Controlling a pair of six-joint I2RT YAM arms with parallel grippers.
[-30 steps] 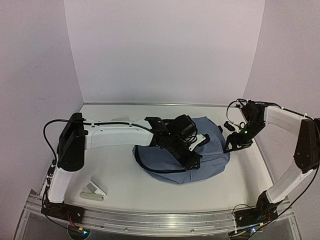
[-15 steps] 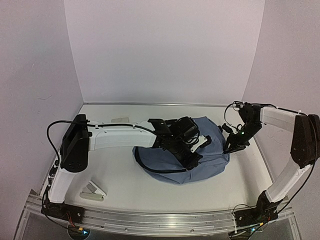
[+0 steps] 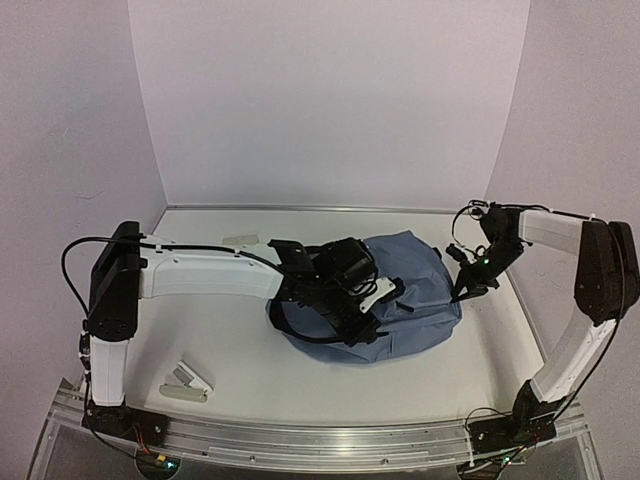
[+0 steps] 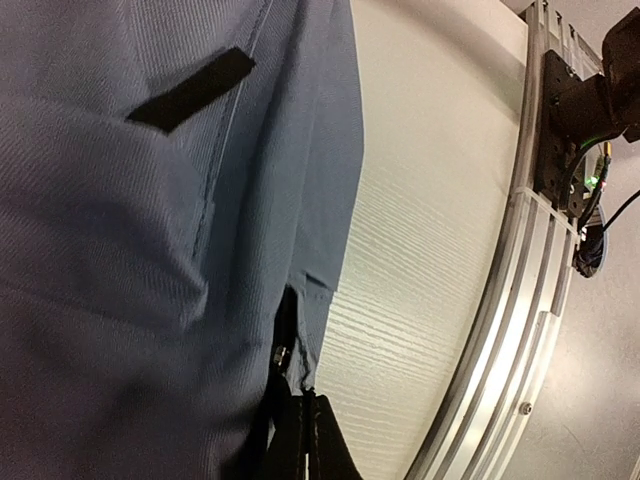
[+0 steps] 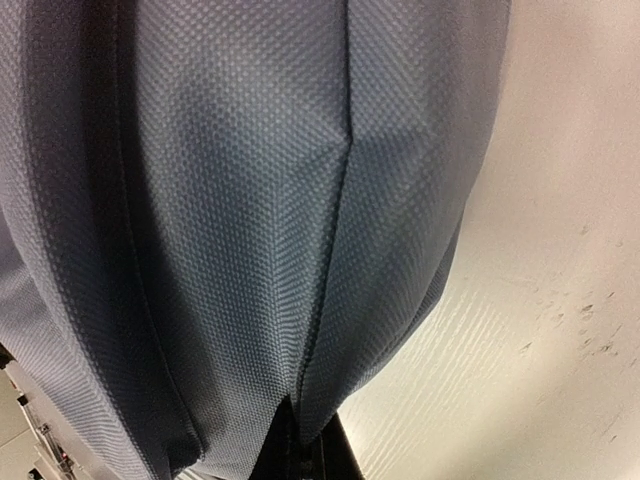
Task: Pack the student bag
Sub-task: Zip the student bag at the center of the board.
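At the near left of the white table [image 3: 260,375] lies a small white and grey object [image 3: 187,383], too small to identify. Past it, mid-table, the student bag [image 3: 412,272] lies slumped on its side. The left gripper [image 4: 300,398] reaches over the bag's near side, its jaws pressed together on a fabric edge beside a black zipper line [image 4: 283,340]. At the bag's right edge, the right gripper [image 5: 300,442] has its jaws together, pinching a fold of the blue weave.

soft blue-grey student bag [image 3: 418,272], lying slumped, right of centre
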